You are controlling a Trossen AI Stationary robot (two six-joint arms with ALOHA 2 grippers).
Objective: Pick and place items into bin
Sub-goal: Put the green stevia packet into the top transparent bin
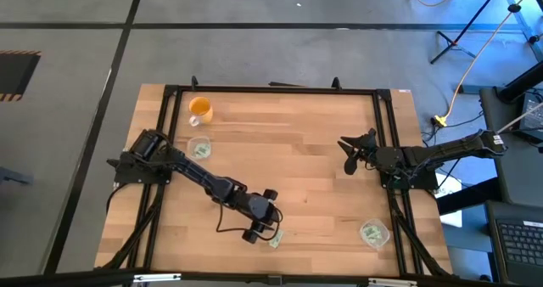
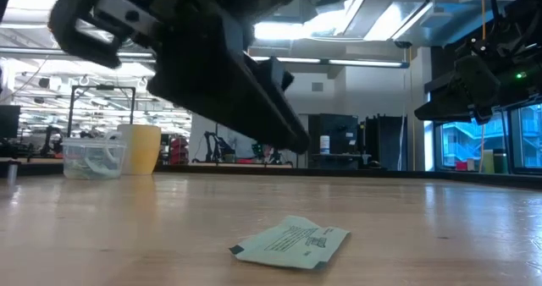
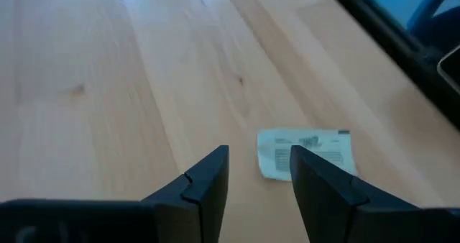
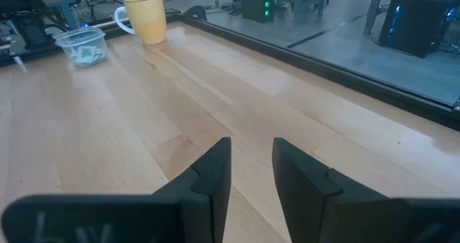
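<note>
One light green packet (image 2: 292,242) lies flat on the wooden table near its near edge; it also shows in the high view as packet (image 1: 276,240). My left gripper (image 3: 259,158) hovers open just short of it. In the left wrist view the packet (image 3: 309,151) sits just past the fingertips, off to one finger's side and partly behind it. My right gripper (image 4: 251,148) is open and idle over the table's right side, shown in the high view as right gripper (image 1: 349,154). More green packets lie inside two clear bins.
A clear bin (image 1: 199,149) with packets stands at the far left beside an orange cup (image 1: 200,110). A second clear bin (image 1: 373,233) with packets sits near the right near corner. A black frame (image 1: 271,90) borders the table. Bare wood lies between the arms.
</note>
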